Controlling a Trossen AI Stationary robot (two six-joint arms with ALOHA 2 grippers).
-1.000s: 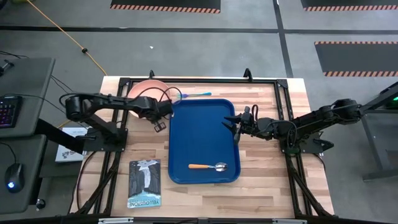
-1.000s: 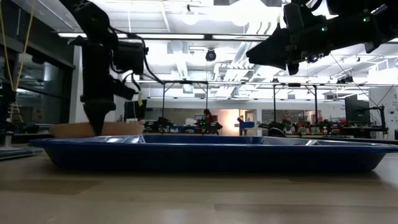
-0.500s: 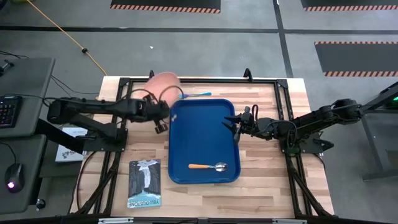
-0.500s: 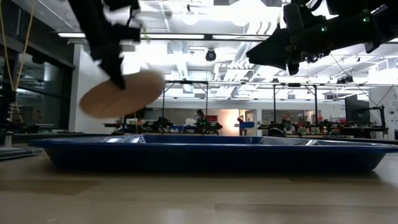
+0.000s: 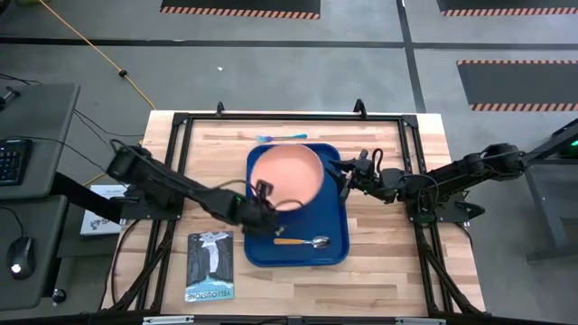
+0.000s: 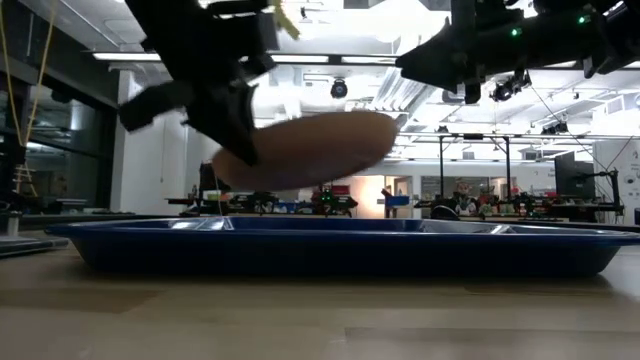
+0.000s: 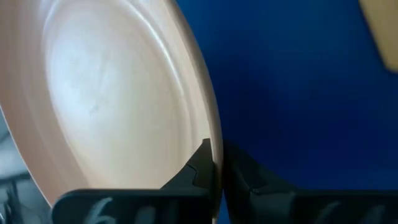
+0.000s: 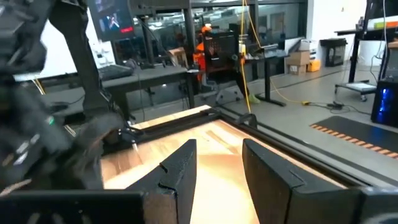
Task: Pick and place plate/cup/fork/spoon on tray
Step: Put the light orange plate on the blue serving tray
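Nearest the front edge lay a booklet (image 5: 209,265), off the tray and no part of the job. Just beyond it, the spoon (image 5: 303,241) already rested in the near end of the tray (image 5: 262,248), handle pointing toward the left arm's side, which left the far stretch free for something wide. There the left gripper (image 5: 262,204) pinched the near rim of the plate (image 5: 285,175), one finger above and one below, as the left wrist view showed with the fingers (image 7: 202,163) clamped on the plate's edge; an edge pinch was probably the only way two narrow fingers could carry so broad and shallow a dish. From table height the plate hung above the tray floor, tilted, not yet set down, so the step seemed to be lowering it into the far half, clear of the spoon. The right gripper (image 5: 345,180) hovered at the tray's right rim beside the plate, its fingers parted and empty in the right wrist view, seemingly waiting out of the way. Farthest off, the fork (image 5: 280,137) lay on the bare table (image 5: 388,262) just past the tray's far rim, unpicked; no cup showed in any view, though one might have sat hidden.
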